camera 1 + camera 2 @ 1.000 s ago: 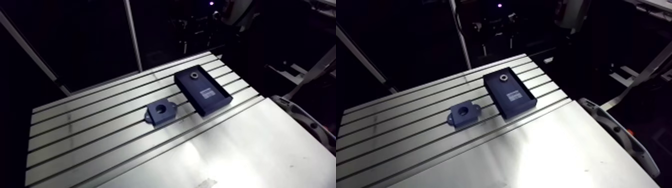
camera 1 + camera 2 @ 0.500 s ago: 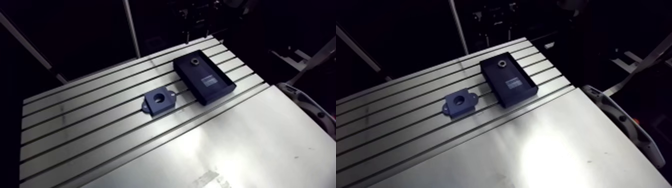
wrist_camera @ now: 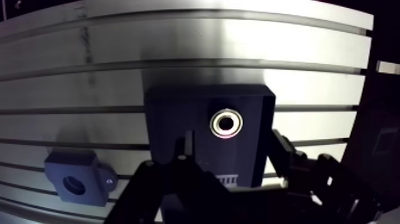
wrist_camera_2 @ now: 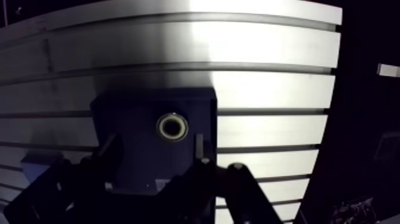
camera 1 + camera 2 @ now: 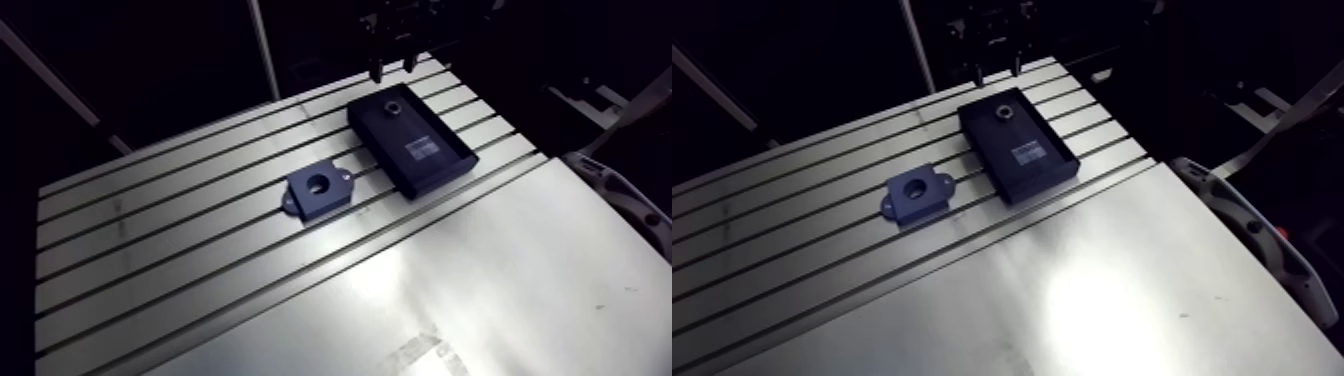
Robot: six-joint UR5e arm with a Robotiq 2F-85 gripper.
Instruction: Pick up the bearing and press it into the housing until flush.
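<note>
Now the claw (image 3: 230, 140) hangs released over the black tray (image 3: 172, 107), where the bearing (image 3: 226, 124) sits near one end. Descend centred, straddling it evenly; the housing (image 5: 318, 188) lies beside the tray.

Bearing (image 3: 226, 124) (shiny ring) sits flat in dark tray (image 5: 440, 172); blue housing (image 5: 318, 190) lies bore-up on tabletop (image 5: 200, 250), well apart from it.

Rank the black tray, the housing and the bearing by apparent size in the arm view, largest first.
1. black tray, clearly largest
2. housing, noticeably smaller
3. bearing, by far the smallest, lying in the tray
</note>
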